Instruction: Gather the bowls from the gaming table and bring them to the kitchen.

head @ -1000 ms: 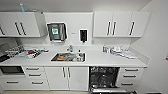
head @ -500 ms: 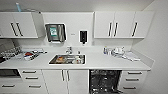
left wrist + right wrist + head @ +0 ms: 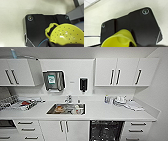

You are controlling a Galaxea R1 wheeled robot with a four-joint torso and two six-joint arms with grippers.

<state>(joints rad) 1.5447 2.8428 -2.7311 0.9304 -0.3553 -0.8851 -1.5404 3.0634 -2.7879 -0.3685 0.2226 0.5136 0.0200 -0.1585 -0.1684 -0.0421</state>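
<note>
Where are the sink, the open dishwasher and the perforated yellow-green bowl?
sink (image 3: 65, 112): head view, front rim.
dishwasher (image 3: 106, 130): head view, dark open interior.
yellow-green bowl (image 3: 67, 33): left wrist view, perforated wall.

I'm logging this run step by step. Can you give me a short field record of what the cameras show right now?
place: kitchen, white cabinets and countertop
sink: steel, items inside, tap behind
dishwasher: below the countertop, dark inside showing
rack: on the countertop's left end
left wrist view: yellow-green perforated bowl with loop handle
right wrist view: yellow-green bowl
grip: fingers not discernible
</note>
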